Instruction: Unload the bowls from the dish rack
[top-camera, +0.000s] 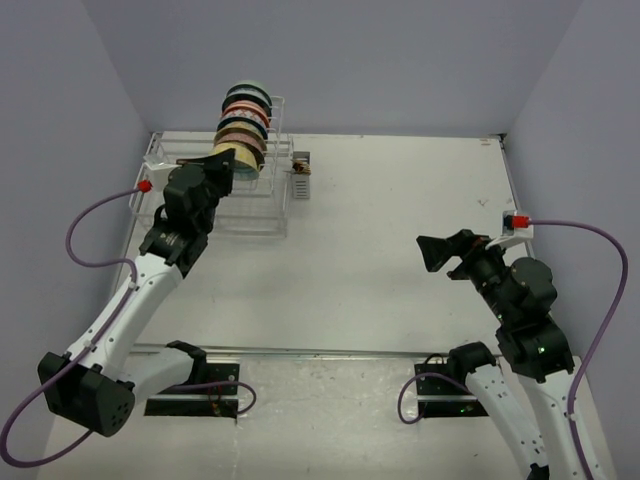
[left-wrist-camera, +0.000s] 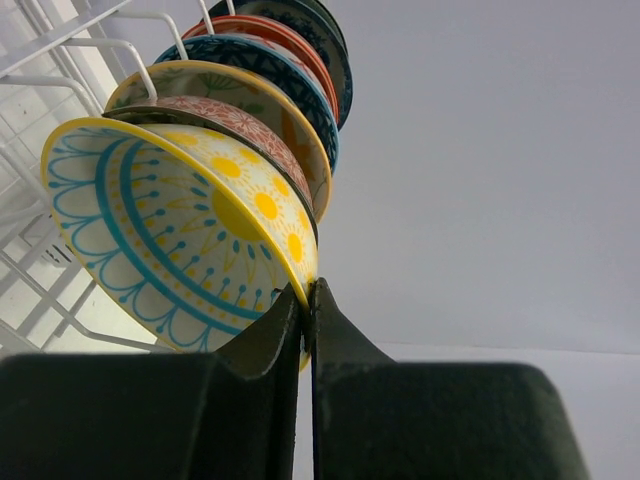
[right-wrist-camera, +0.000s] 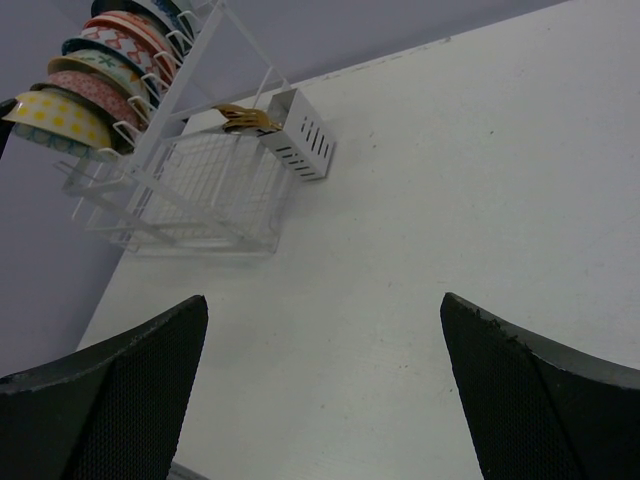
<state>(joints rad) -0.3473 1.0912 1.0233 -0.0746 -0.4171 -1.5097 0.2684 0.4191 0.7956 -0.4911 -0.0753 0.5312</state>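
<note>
Several bowls stand on edge in a row in the tall slotted frame of the white wire dish rack. My left gripper is shut on the upper rim of the nearest one, a yellow-rimmed bowl with teal and yellow pattern, which still sits in its slot. From above, the left gripper is at the front of the row. My right gripper is open and empty, well to the right of the rack, above bare table. In the right wrist view, the right gripper faces the rack and the bowls.
A small white cutlery cup with a yellowish utensil hangs on the rack's right side; it also shows in the right wrist view. Walls close the table at the back and left, near the rack. The low basket part of the rack holds nothing visible.
</note>
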